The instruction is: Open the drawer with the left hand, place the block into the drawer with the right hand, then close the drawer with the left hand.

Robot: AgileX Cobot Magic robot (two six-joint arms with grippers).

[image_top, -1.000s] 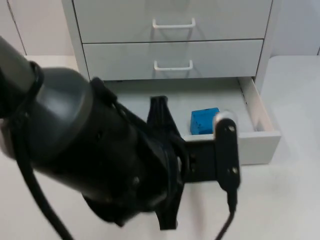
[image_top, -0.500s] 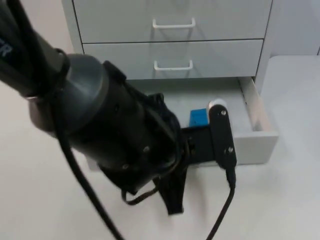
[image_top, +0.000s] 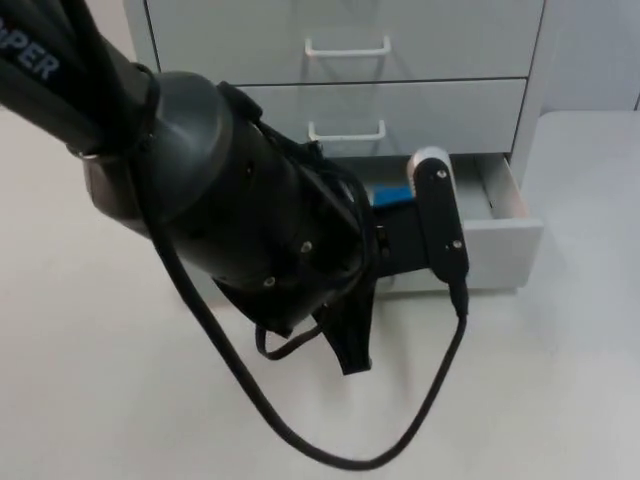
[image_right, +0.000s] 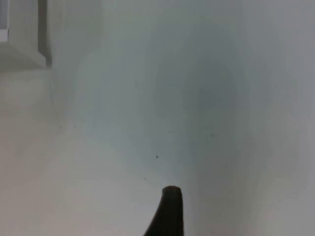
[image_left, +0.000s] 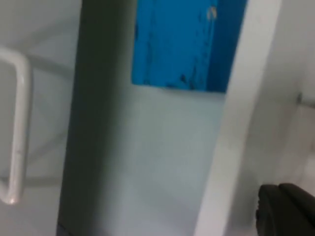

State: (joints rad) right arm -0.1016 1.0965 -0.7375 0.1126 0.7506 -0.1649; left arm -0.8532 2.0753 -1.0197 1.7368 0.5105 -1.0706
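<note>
The bottom drawer (image_top: 500,240) of the white cabinet (image_top: 340,60) stands only partly open, its front panel pulled a little way out over the white desk (image_top: 560,400) while the two drawers above it sit flush, each with a thin white loop handle (image_top: 347,132). Inside the open drawer lies the block (image_top: 392,196), a bright blue piece with flat, slightly scuffed faces and square edges; from above just a sliver of it peeks out past the arm, and in the left wrist view the block (image_left: 184,44) shows as a solid blue slab resting on the drawer's pale floor, close behind the white front wall (image_left: 236,118). The left arm's big black body reaches across the front of the cabinet, and the left gripper (image_top: 350,345) hangs low by the drawer's front, over the desk; its fingers are closed. The right gripper (image_right: 167,211) waits over bare desk near a corner of the cabinet, one dark fingertip showing, its spread impossible to judge.
</note>
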